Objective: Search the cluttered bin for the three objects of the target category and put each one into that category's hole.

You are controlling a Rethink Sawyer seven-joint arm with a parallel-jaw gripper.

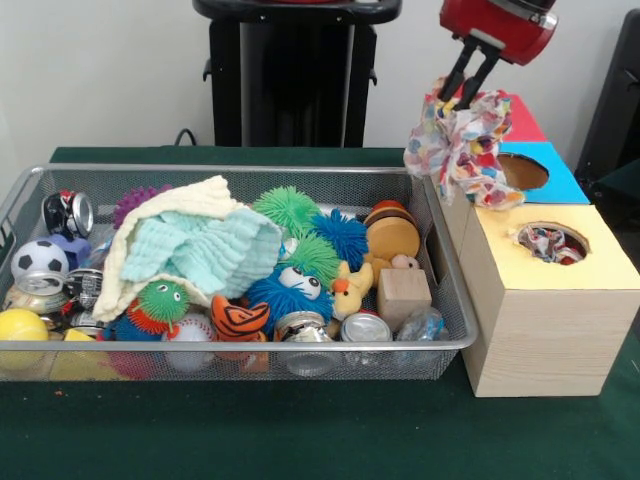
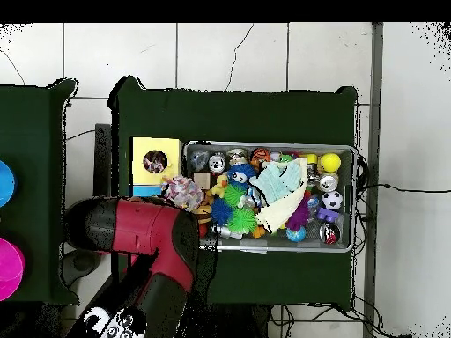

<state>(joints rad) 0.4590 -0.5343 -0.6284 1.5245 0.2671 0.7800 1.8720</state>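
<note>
My gripper (image 1: 462,100) is shut on a polka-dot cloth (image 1: 462,147) that hangs bunched in the air over the bin's right end, beside the boxes; it also shows in the overhead view (image 2: 183,192). Another polka-dot cloth (image 1: 547,243) sits inside the round hole of the yellow-topped box (image 1: 590,262); it shows in the overhead view too (image 2: 156,161). The wire mesh bin (image 1: 230,345) holds clutter; no other polka-dot cloth shows in it. The arm (image 2: 141,233) covers the table near the box.
A cream waffle cloth (image 1: 165,215) and a mint-green waffle cloth (image 1: 205,245) lie in the bin among spiky balls, cans, a soccer ball (image 1: 38,259) and a wooden block (image 1: 403,295). Blue-topped (image 1: 555,170) and red-topped (image 1: 520,118) boxes stand behind the yellow one.
</note>
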